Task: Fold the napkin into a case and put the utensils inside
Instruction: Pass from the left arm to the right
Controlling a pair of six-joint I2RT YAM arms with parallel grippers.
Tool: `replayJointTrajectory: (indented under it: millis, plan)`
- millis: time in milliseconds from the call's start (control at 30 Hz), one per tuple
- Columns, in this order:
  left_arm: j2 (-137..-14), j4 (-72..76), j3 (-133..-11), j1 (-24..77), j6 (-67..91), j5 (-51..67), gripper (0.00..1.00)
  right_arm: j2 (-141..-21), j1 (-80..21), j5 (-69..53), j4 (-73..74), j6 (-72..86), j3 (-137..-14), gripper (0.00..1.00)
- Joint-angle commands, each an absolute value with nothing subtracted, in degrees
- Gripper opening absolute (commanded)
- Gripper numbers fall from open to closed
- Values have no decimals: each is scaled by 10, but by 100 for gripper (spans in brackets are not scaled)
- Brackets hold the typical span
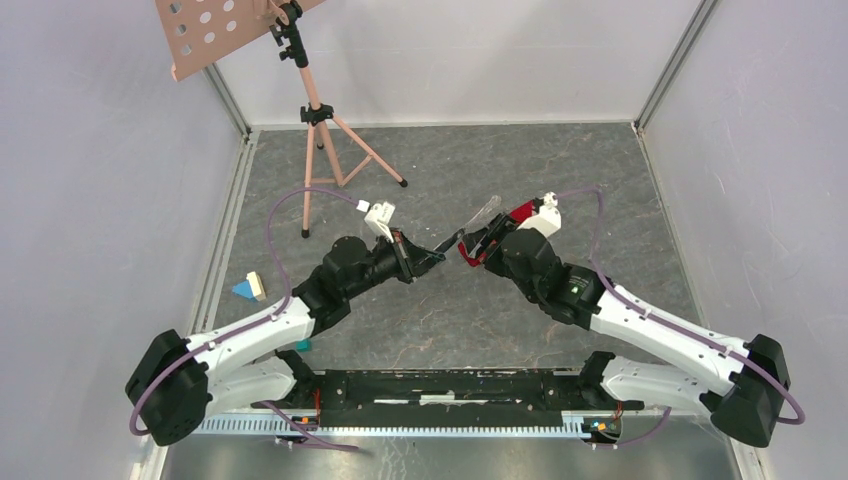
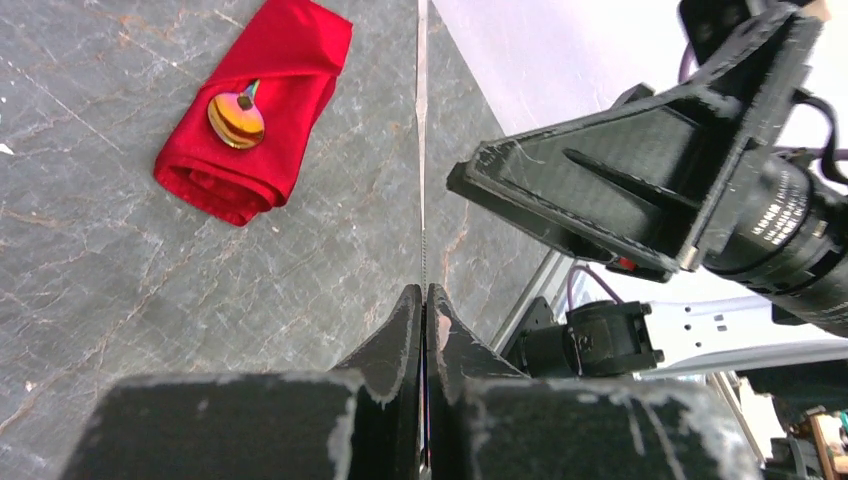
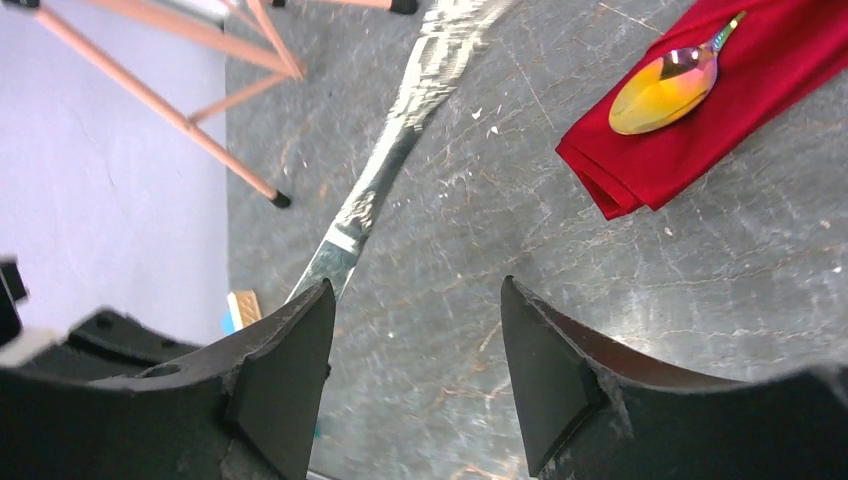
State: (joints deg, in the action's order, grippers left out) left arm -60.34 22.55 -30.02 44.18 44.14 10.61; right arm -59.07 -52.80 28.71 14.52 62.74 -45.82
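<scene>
1. Your top view barely shows the case (image 1: 518,212) because the right arm (image 1: 600,300) covers most of it. The knife (image 2: 422,150) is edge-on in the left wrist view, just a thin line.
2. Grey marbled table (image 1: 560,160), pale walls (image 1: 100,150), a pink tripod stand (image 1: 318,115) at the back, and blocks (image 1: 248,288) near the left edge.
3. The case is folded red cloth lying flat on the table, with a gold spoon (image 2: 236,118) poking out of it.
4. Your left gripper (image 2: 424,300) is clamped on the shiny knife. The right gripper (image 3: 415,290) stands open, holding nothing.
</scene>
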Motion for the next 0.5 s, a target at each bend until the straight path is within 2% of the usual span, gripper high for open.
replayJointTrajectory:
  millis: [0, 300, 467]
  plan:
    - [-603, 313, -302, 462, 461, 28, 2, -589, -513, 328, 135, 777, -449, 67]
    - [-634, 322, -317, 474, 453, 23, 2, -591, -509, 348, 65, 797, -427, 68]
    - [-646, 338, -320, 485, 452, 17, 2, -604, -504, 347, 72, 830, -429, 61]
